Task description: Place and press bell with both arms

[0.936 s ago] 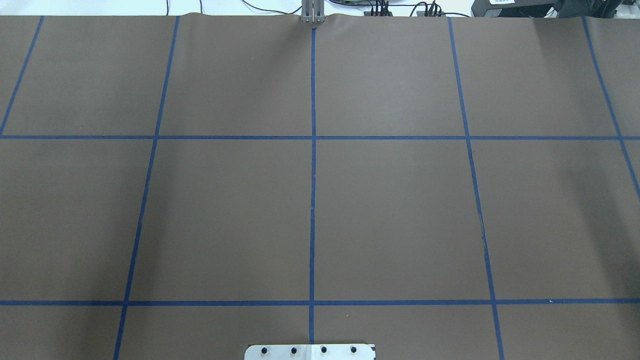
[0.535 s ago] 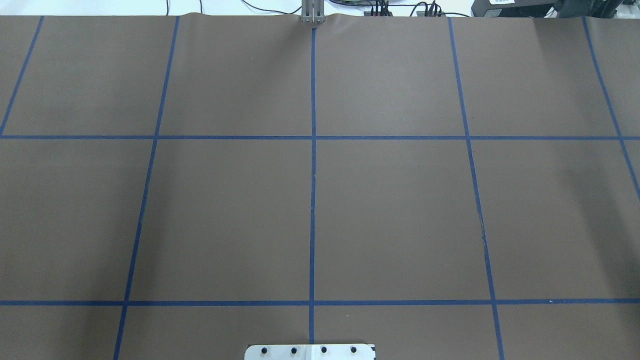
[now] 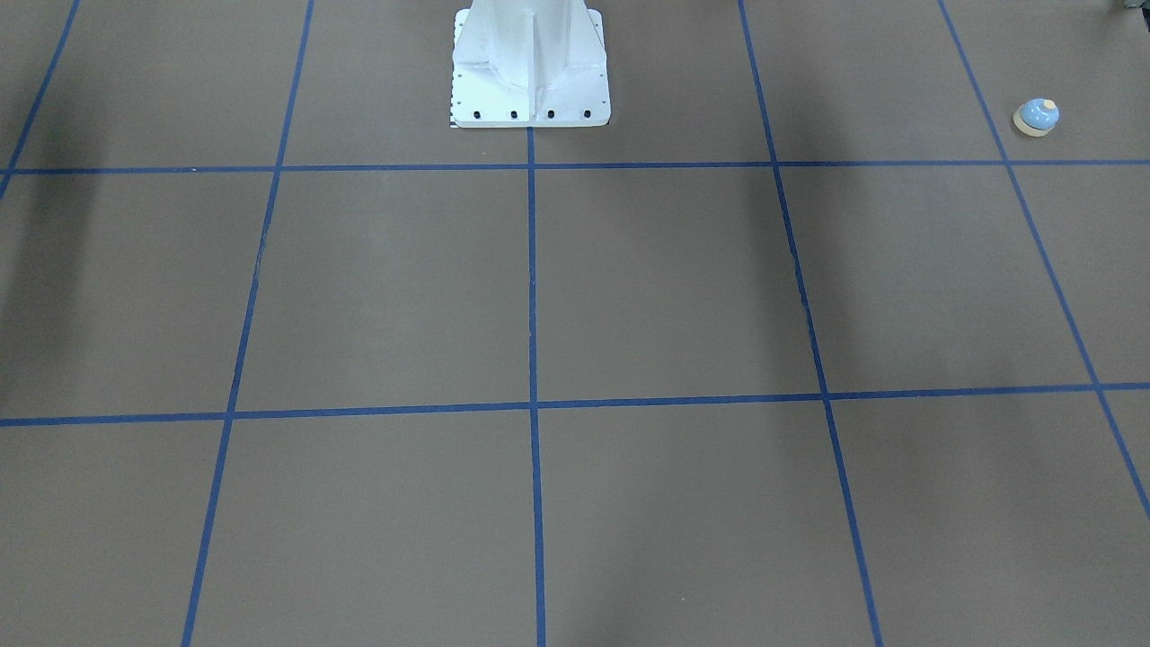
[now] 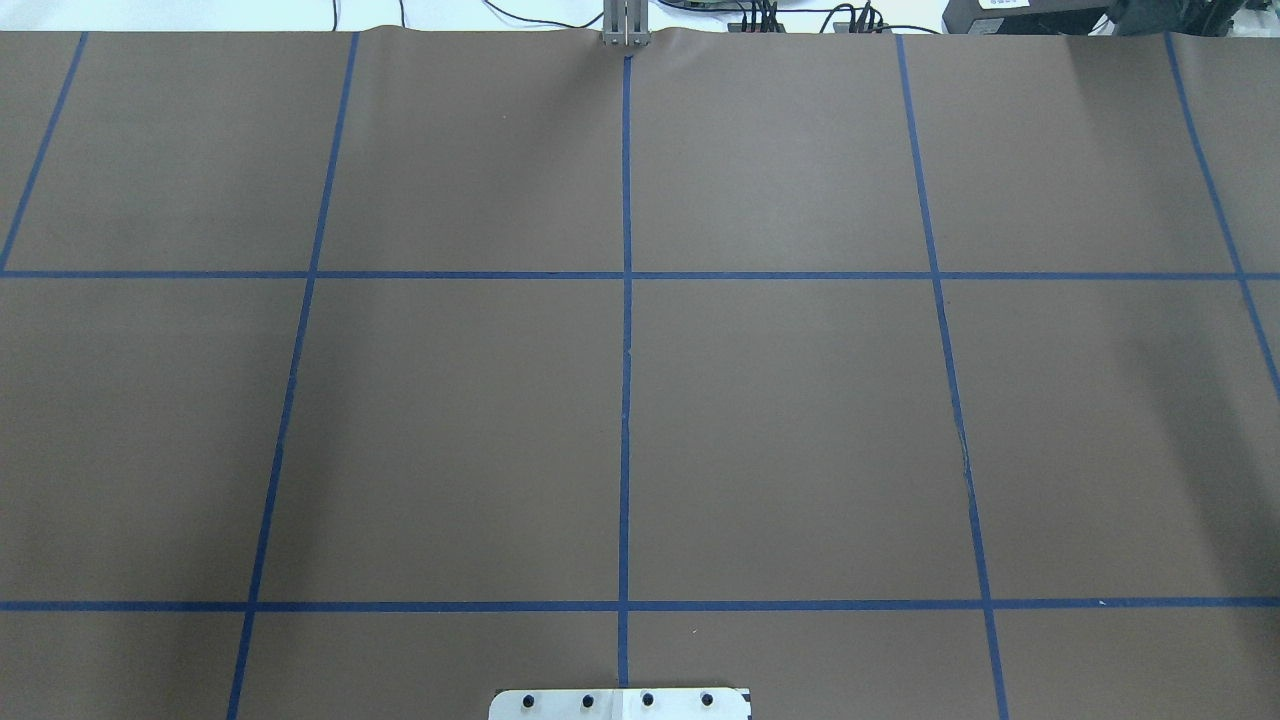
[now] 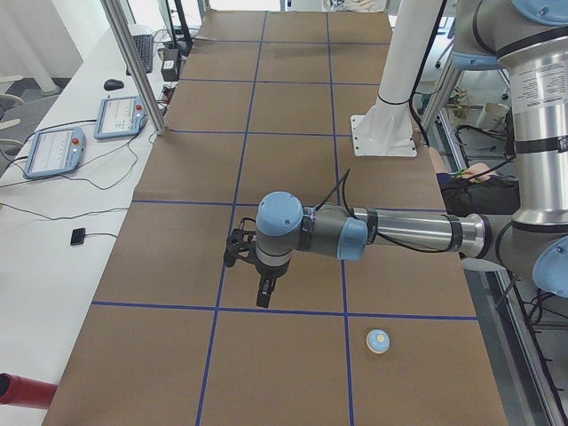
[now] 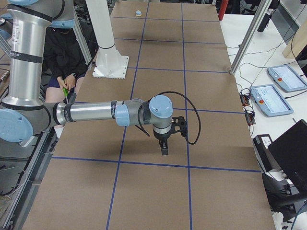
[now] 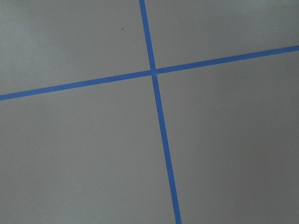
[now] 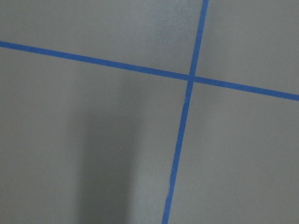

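The bell (image 3: 1036,117), a light-blue dome with a cream button and a tan base ring, stands upright on the brown paper near the table's end on my left. It also shows in the exterior left view (image 5: 378,340) and the exterior right view (image 6: 138,13). My left gripper (image 5: 264,297) hangs above the table, to the left of the bell in that view and apart from it. My right gripper (image 6: 164,148) hangs above the table far from the bell. I cannot tell whether either is open or shut. Both wrist views show only paper and blue tape.
The white pedestal (image 3: 530,72) is bolted at the robot's side of the table. A metal post (image 5: 133,62) and two tablets (image 5: 53,151) stand along the operators' side. A red cylinder (image 5: 22,390) lies at the near corner. A person (image 6: 62,57) sits behind the robot.
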Tool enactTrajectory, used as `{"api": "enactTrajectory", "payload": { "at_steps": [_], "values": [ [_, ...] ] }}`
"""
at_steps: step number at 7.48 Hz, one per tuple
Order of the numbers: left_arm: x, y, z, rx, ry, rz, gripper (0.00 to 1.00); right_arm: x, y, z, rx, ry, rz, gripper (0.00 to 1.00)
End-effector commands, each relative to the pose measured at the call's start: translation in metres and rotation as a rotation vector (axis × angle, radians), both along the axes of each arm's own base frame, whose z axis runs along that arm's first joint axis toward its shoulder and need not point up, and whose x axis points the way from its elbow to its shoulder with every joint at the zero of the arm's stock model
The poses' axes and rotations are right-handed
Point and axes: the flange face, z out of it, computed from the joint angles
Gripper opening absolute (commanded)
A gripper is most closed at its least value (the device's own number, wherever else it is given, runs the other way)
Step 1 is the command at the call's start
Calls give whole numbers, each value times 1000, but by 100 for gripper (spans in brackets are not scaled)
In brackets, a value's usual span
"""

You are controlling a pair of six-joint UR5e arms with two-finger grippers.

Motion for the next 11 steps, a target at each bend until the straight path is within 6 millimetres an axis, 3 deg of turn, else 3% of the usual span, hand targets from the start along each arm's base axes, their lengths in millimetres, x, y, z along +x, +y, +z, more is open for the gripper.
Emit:
{"api": "enactTrajectory", "payload": {
  "at_steps": [1,4,5,6,7,8,9,10,11],
  "values": [
    [0,-11,1,-27,4,-34,100,0,-1,-1,1,-1,0,100],
    [2,-12,27,-65,13,-28,100,0,-1,0,0,2,0,100],
    [2,-16,24,-25,14,-28,100,0,-1,0,3,2,0,100],
    [19,-20,23,-11,15,10,100,0,-1,0,4,3,-1,100],
    [49,-22,22,-6,14,76,100,0,-1,0,4,3,-1,100],
    [63,-18,30,-26,10,108,100,0,-1,0,4,3,-1,100],
    [71,-7,52,-69,6,132,100,0,-1,-1,7,3,-2,100],
    [93,6,74,-113,-2,188,100,0,-1,0,5,3,-2,100],
    [101,33,98,-165,-17,224,100,0,-1,0,5,3,-2,100]
  ]
}}
